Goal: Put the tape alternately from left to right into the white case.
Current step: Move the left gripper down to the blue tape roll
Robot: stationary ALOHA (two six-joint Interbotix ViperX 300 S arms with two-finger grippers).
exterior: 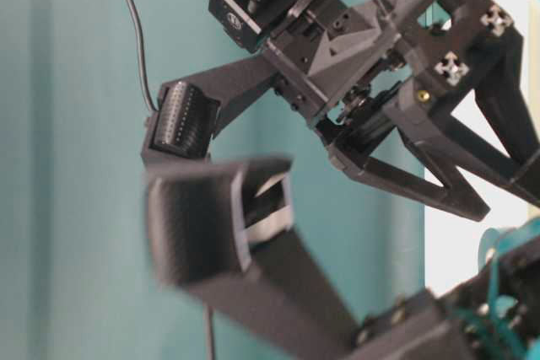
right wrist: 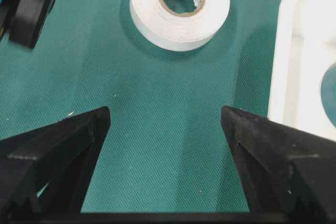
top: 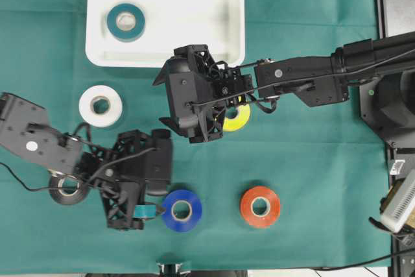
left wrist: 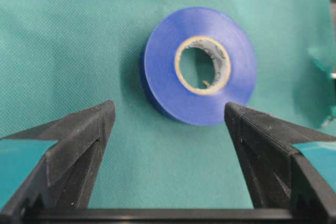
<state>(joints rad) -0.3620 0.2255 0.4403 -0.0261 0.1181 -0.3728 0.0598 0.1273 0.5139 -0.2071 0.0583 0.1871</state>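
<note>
Right now only the teal roll [top: 126, 22] lies inside the white case [top: 227, 43], flat in its left half; the case sits at the far edge of the green cloth [top: 311, 173] that covers the worktop. The other five rolls lie flat on the cloth. The white roll [top: 101, 106] is just below the case's near-left corner, well toward the left edge. The black roll [top: 68, 189] is near the left edge, partly hidden under the left arm. The blue roll [top: 181, 210] and the red-orange roll [top: 260, 206] lie apart from each other along the near edge. The yellow roll [top: 238, 118] sits near the middle, mostly covered by the right arm.

The left gripper [top: 148, 211] has its jaws spread wide and grips nothing; in the left wrist view the blue roll lies just beyond the fingertips [left wrist: 102, 116], roughly centred between them, untouched. The right gripper [top: 167, 100] reaches across the middle, just below the case's near rim. Its jaws also stand wide with nothing between them; its wrist view shows bare cloth in the gap, the white roll further ahead and the case's rim at the right.
</note>
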